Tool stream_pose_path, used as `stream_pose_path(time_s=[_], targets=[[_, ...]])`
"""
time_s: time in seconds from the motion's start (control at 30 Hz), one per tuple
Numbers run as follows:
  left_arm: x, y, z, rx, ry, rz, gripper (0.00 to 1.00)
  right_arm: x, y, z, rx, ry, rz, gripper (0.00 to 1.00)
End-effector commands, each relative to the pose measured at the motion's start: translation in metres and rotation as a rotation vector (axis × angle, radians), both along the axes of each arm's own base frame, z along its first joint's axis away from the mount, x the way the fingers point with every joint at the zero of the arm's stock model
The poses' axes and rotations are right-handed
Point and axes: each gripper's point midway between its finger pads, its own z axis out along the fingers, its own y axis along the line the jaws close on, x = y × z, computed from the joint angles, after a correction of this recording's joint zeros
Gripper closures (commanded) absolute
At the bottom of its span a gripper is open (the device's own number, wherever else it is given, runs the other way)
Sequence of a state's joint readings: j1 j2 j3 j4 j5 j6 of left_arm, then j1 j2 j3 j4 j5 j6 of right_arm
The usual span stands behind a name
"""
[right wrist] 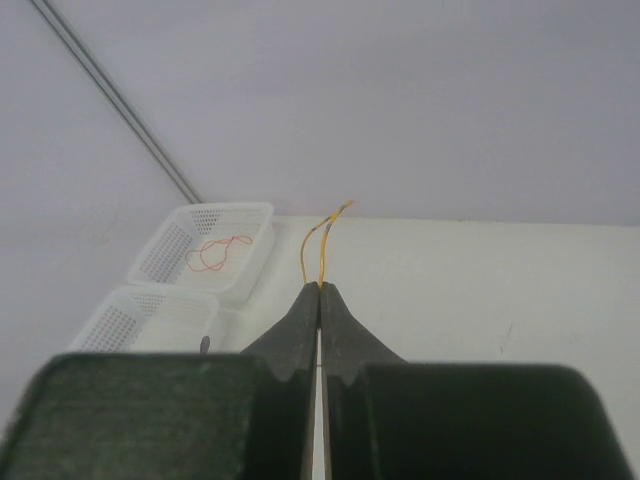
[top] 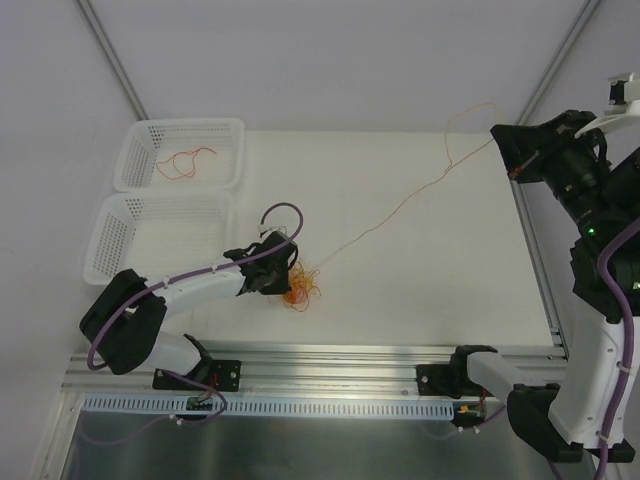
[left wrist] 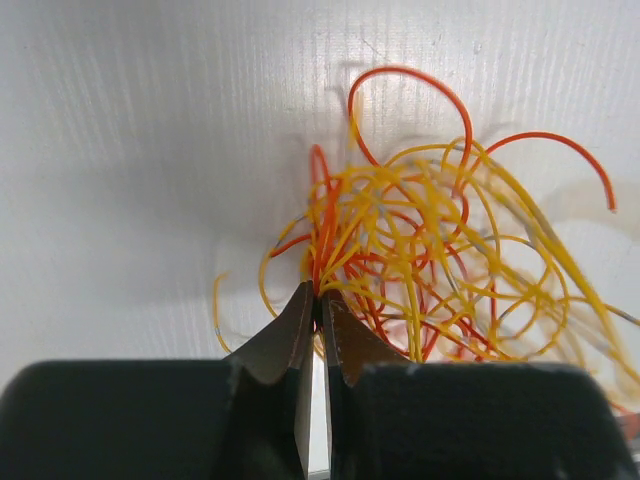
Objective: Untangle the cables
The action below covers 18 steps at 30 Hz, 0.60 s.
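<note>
The cables lie as a fist-sized tangle (top: 300, 289) of red-orange and yellow-orange wires near the table's middle front. My left gripper (top: 283, 281) presses down at the tangle's left edge, shut on a bunch of its wires (left wrist: 322, 240). One yellow-orange wire (top: 400, 208) stretches taut from the tangle up to the far right. My right gripper (top: 513, 172) hangs raised there, shut on that wire's end (right wrist: 320, 255), which loops out past the fingertips. A separate red wire (top: 183, 162) rests in the far basket.
Two white mesh baskets stand at the left edge: the far one (top: 225, 130) holds the red wire, the near one (top: 215, 205) shows nothing inside. An aluminium rail (top: 330, 372) runs along the front. Frame posts rise at both back corners.
</note>
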<state>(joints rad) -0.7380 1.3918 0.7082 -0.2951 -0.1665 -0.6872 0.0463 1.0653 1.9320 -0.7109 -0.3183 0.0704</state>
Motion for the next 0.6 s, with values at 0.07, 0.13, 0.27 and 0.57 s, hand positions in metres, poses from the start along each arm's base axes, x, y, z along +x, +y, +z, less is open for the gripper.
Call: stream_pose_path(time_s=[0.07,0.13,0.27,0.57], targets=[[0.002,0.015,-0.007,0.043,0.029,0.087,1.0,-0.026,-0.027,0.082,0.04,-0.282,-0.147,1.0],[0.0,0.021,-0.012,0.054,0.053,0.12,1.0,-0.035,-0.037,0.102,0.053,-0.342,-0.206,0.99],[-0.001,0.029,-0.016,0.063,0.074,0.157,1.0,-0.045,-0.047,0.123,0.075,-0.414,-0.258,0.99],[0.013,0.007,0.023,-0.033,-0.004,0.069,0.7,-0.017,-0.017,0.048,0.073,-0.194,-0.097,0.99]])
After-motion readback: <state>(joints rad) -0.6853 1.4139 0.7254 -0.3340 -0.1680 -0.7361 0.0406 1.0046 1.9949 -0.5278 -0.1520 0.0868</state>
